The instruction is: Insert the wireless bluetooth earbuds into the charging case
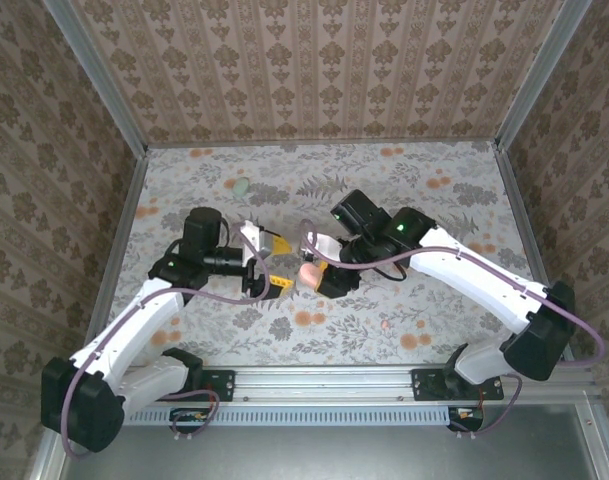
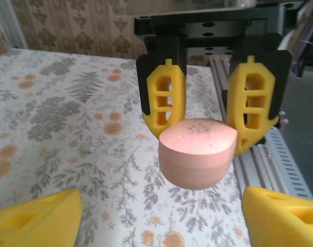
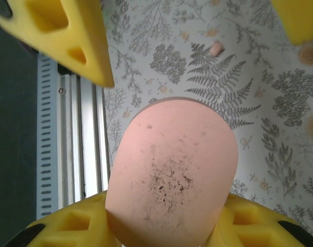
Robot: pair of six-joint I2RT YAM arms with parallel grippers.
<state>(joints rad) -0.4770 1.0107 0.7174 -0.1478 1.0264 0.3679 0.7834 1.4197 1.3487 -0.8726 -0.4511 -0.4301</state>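
Nearest to the right wrist cam is the pink charging case (image 3: 171, 175). It takes most of the near field and has dark specks on its flat face. The right gripper (image 3: 166, 226) is closed on it, w/ one yellow finger at each side of the near end, and the jaws are kept partly apart by the case body. The long axis of the case runs straight out from these fingers, toward the left gripper (image 1: 278, 264). In the left wrist cam the case hangs in the air above the table (image 2: 53, 103). Its lid is down and a seam goes round the body.

The left gripper is wide open and holds nothing. Its two yellow fingers face the free end of the case and are apart from it.

One earbud (image 3: 216, 48), a tiny pink piece, lies on the table beyond the far end of the case, on the side away from the rail (image 3: 84, 154). In the right wrist cam it sits between the two left fingers and lower than them. So the bud is on the left gripper's side, and the L arm is both nearer and free. The view is slanted, so it is perhaps right under those fingers, perhaps a bit ahead of them.

My judgement: the L gripper must go down to the bud, and the lid needs opening before any insert
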